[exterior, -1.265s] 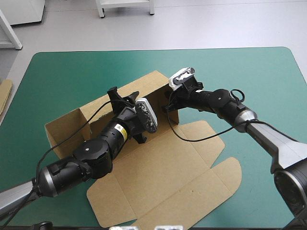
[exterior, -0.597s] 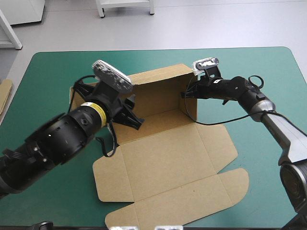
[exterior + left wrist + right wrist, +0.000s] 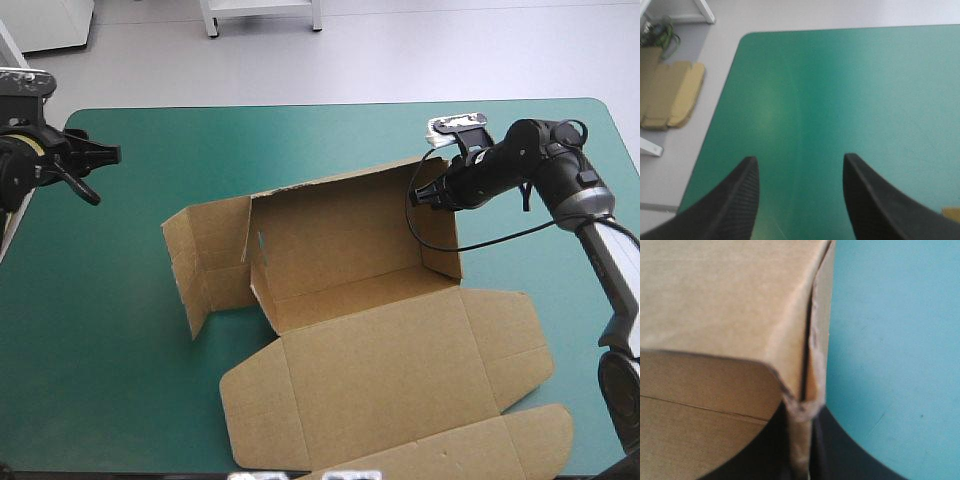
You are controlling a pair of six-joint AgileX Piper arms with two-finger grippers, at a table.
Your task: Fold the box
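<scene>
We see a pale grey floor (image 3: 450,50) beyond the teal-green table (image 3: 130,330), with white furniture legs (image 3: 212,18) at top centre.

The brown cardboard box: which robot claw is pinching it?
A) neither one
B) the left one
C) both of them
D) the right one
D: the black-fingered right gripper is shut on the right wall of the brown cardboard box, while the left gripper stands open over the bare teal-green table cover, well apart from the box.
</scene>
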